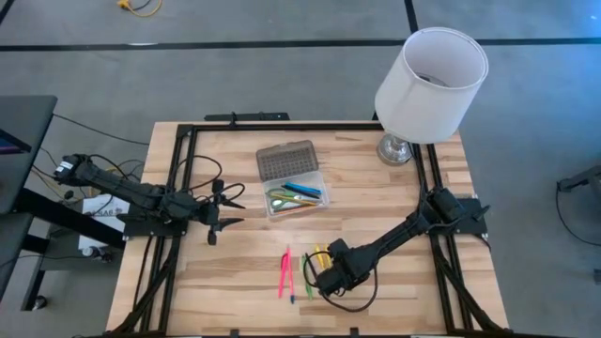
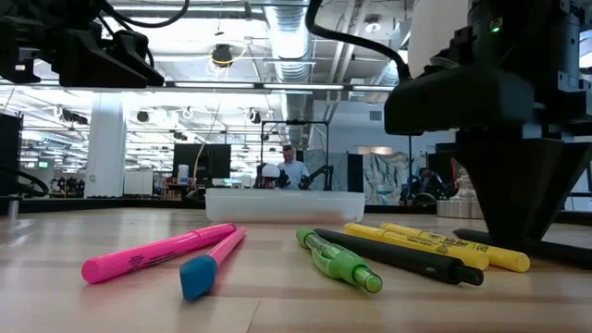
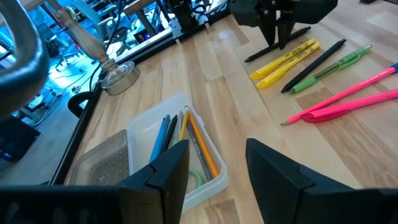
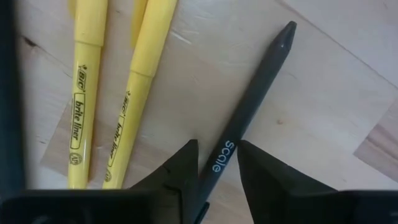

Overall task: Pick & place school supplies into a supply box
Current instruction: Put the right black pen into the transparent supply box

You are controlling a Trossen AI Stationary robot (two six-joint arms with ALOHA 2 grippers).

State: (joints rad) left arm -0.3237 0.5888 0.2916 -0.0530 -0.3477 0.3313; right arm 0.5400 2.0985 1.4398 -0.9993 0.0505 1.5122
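Note:
The clear supply box (image 1: 298, 196) sits mid-table with its grey ribbed lid (image 1: 286, 160) open flat; blue pens, orange pencils and green scissors (image 3: 196, 177) lie inside. Near the table's near edge, two pink pens (image 1: 285, 272), a green pen (image 3: 329, 65), a black pen (image 3: 314, 65) and two yellow highlighters (image 4: 102, 106) lie flat on the wood. My right gripper (image 4: 217, 163) is down among them, closing on a second black pen (image 4: 249, 106) beside the highlighters. My left gripper (image 3: 217, 165) hovers open to the left of the box. My right gripper has the black pen's barrel at its printed middle (image 4: 219, 155) between the two fingers, not yet pinched. The fingers come from above, pointing down, and stand across the pen. The pen lies flat on the table, its pointed end (image 4: 287, 31) sticking out past the fingers.
A white-shaded lamp (image 1: 427, 84) stands on the table's far right corner. A black frame (image 1: 178, 150) runs along the left, right and far edges. Bare wood lies between the box and the loose pens. People and equipment show in the room beyond.

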